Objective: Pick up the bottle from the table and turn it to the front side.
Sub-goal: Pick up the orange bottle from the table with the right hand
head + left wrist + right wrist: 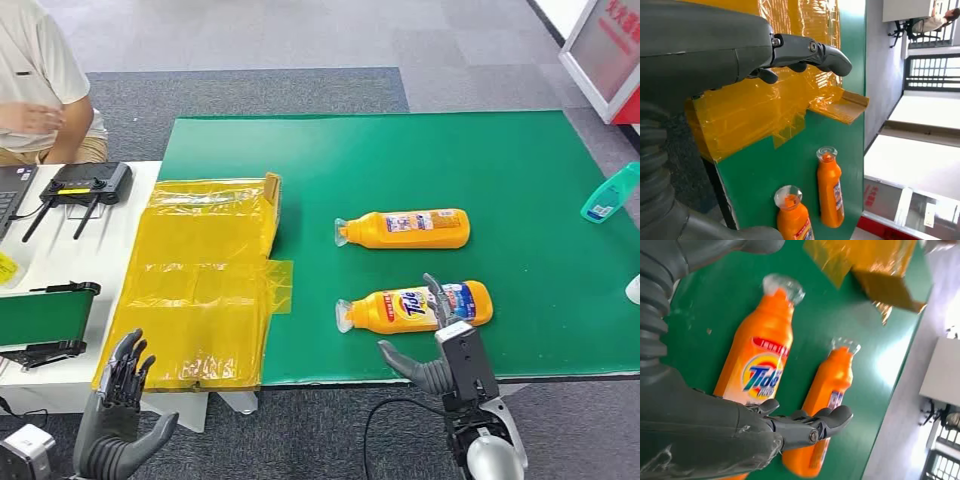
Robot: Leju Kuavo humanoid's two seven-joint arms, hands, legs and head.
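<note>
Near orange plastic bottle (413,307) lies flat on the green table (528,170), Tide label up, clear cap toward the yellow plastic sheet (204,280); right hand (438,352) hovers spread at its near side, empty, apparently lining up a grasp.

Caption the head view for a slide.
Right hand open beside the near Tide bottle; second orange bottle lies beyond it.
</note>
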